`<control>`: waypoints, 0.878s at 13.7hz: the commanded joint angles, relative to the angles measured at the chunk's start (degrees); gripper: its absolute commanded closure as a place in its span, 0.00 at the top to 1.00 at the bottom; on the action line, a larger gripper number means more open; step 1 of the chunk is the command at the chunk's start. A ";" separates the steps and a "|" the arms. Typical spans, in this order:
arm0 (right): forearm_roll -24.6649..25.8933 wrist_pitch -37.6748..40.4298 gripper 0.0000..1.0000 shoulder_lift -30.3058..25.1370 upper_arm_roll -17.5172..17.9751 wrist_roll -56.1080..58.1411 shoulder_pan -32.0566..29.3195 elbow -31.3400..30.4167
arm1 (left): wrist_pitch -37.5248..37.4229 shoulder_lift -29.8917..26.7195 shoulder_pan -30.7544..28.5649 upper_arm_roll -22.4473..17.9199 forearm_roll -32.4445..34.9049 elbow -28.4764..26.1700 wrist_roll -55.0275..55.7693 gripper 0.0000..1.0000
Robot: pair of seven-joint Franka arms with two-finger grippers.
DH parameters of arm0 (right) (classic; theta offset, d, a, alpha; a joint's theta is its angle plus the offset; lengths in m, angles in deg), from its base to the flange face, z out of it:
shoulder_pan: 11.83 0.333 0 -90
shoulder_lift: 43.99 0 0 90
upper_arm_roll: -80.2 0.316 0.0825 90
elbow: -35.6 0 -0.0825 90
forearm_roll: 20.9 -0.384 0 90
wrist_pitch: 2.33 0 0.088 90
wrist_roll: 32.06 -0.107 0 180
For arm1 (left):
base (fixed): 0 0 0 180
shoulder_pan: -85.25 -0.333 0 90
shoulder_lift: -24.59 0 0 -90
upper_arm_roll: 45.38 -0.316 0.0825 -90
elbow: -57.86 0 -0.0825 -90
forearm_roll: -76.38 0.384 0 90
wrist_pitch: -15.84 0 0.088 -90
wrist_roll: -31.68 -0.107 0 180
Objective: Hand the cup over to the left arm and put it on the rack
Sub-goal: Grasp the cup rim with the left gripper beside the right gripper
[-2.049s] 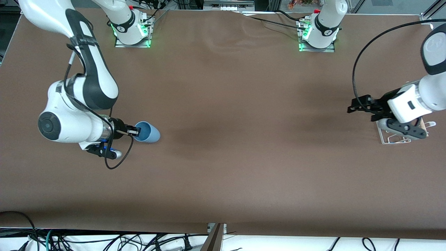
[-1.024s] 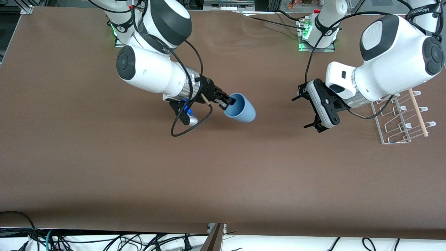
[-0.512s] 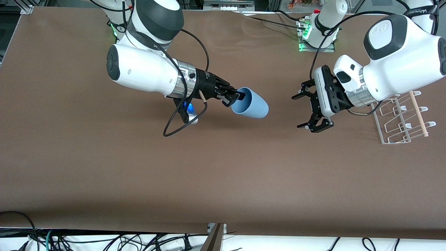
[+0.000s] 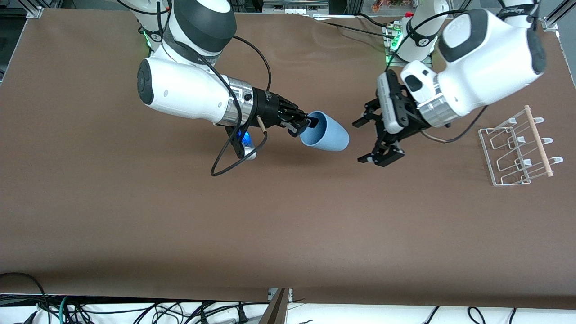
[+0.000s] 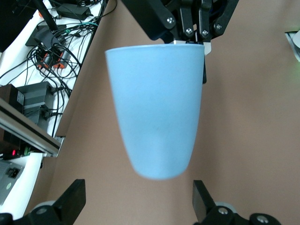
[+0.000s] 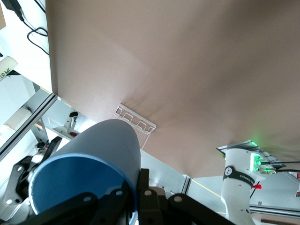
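The cup (image 4: pixel 325 137) is held up in the air over the middle of the table (image 4: pixel 135 216), tipped on its side. Its rim is pinched by the right gripper (image 4: pixel 305 126), one finger inside the mouth and one outside against the wall, so those jaws are clamped on it, and its closed base is pointed toward the left gripper (image 4: pixel 370 140). In the left wrist view the cup (image 5: pixel 156 108) is seen hanging base-first just ahead of the two fingertips (image 5: pixel 202 202), lined up with the gap but not inside it yet. The left gripper's jaws are spread wide, wider than the cup, with nothing touched. It's hovering over the table between the cup and the rack (image 4: pixel 517 150). The rack is sat on the table toward the left arm's end, well apart from both grippers.
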 commanded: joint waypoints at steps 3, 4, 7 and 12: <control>-1.51 0.04 0.00 0.50 0.36 -0.04 -0.44 1.58 | 4.74 -2.33 -0.57 3.59 -1.33 -3.82 2.06 1.00; -1.51 -0.04 0.00 0.50 0.28 -0.03 -0.44 1.58 | 4.84 -2.42 -0.57 4.47 -0.98 -3.82 3.38 1.00; -1.51 -0.05 0.00 0.50 0.36 0.14 -0.44 1.58 | 6.15 -2.51 -0.48 5.88 -0.54 -3.82 6.98 1.00; -1.51 -0.05 0.00 0.50 0.36 0.14 -0.44 1.67 | 9.22 -0.93 -0.13 6.41 2.45 -3.91 10.95 1.00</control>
